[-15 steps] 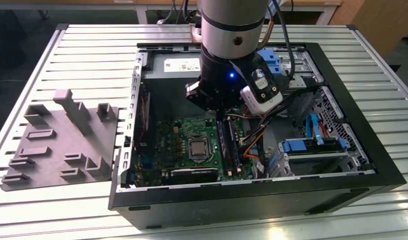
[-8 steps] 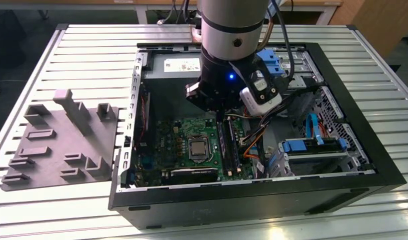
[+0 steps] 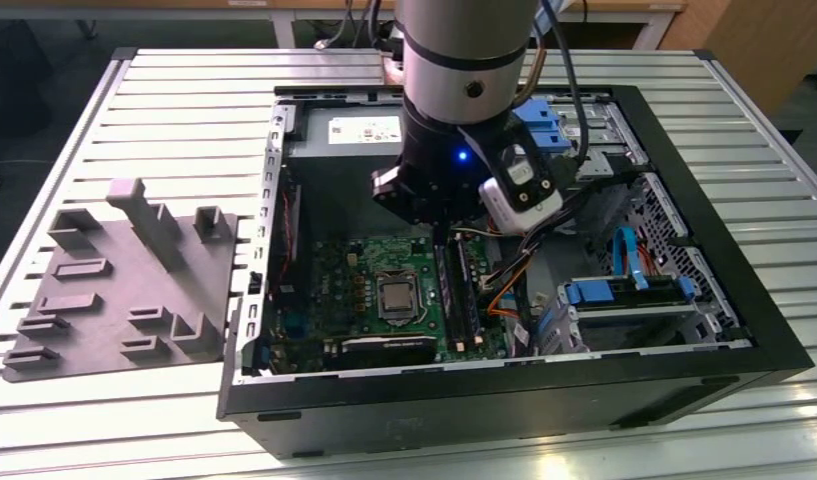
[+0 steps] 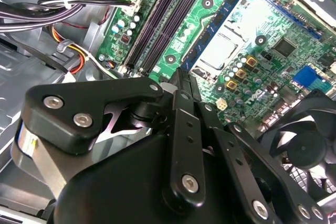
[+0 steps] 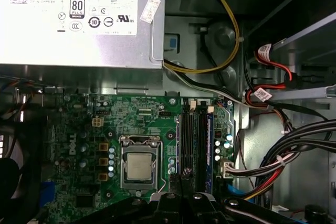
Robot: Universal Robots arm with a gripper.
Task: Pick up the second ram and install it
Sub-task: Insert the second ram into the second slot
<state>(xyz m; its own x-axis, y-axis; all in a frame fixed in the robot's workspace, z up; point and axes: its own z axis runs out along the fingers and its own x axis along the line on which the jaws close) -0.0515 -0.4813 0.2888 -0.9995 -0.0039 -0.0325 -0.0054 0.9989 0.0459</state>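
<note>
While laid open on the slatted table (image 3: 181, 80), computer case (image 3: 515, 400): contains power supply (image 5: 79, 24), green motherboard (image 5: 79, 124), cable bundles (image 5: 304, 140). Alongside, outside its wall: grey fixture tray (image 3: 115, 300). Gripper (image 4: 181, 74): fingers (image 4: 181, 114) drawn together, a memory stick held between, poised over one end of the memory slots (image 5: 187, 135). Second ram (image 5: 210, 140), by judgement: blue-edged stick held on edge between the tips, long axis running away from them and from the power supply.
</note>
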